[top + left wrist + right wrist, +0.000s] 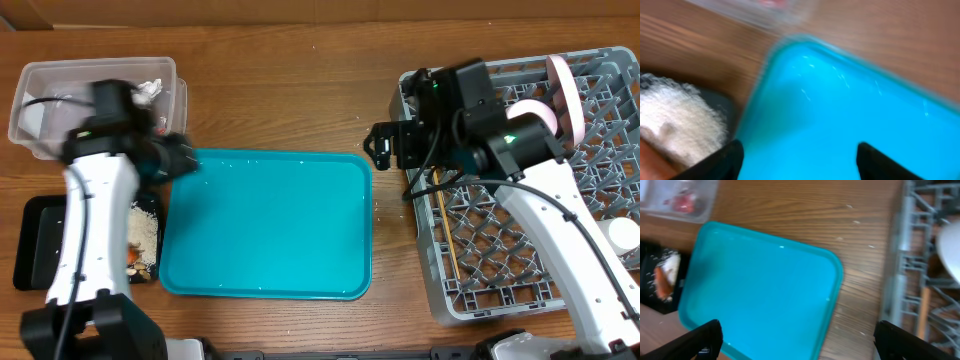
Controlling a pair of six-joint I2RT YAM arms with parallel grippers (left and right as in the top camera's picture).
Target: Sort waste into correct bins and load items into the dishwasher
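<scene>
The clear tub [95,95] at the back left holds a white tissue [150,90] and a red wrapper [684,202]. The black tray [40,240] holds rice [145,232] and a carrot [133,262]. The grey dish rack [520,250] holds chopsticks [447,230], an upright plate [565,95] and white bowls [535,110] [625,235]. My left gripper [185,158] is open and empty over the teal tray's back left corner; its wrist view [799,160] shows the rice [675,120] beside it. My right gripper [382,145] [797,340] is open and empty, just left of the rack.
The large teal tray [265,225] lies in the middle of the wooden table, between the black tray and the rack. It shows in both wrist views [840,115] [760,290]. The rack's left wall [900,255] is close to my right gripper.
</scene>
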